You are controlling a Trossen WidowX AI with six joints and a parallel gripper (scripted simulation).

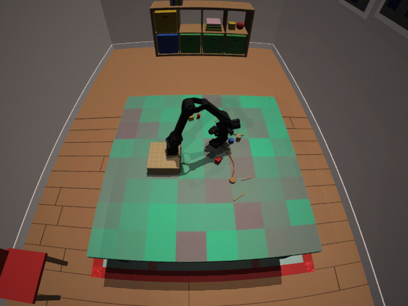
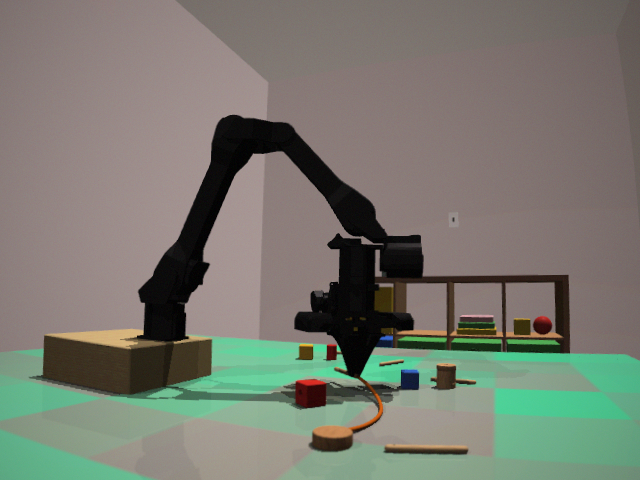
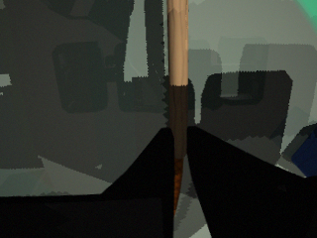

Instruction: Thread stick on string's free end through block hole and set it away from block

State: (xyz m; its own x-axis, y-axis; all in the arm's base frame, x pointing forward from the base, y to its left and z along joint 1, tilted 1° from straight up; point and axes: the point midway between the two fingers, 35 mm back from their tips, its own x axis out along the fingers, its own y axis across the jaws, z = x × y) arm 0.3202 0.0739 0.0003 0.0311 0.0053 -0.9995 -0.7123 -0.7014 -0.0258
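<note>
Dim, even light; soft arm (image 2: 310, 170) shadows across the glossy worktop (image 2: 542, 413). Top view bows at edges; wrist view blocky.

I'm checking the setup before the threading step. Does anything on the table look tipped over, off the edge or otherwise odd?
Nothing stands out. The hand is shut on the stick low at the table; the orange string curves to the round button, and the block stands upright.
</note>
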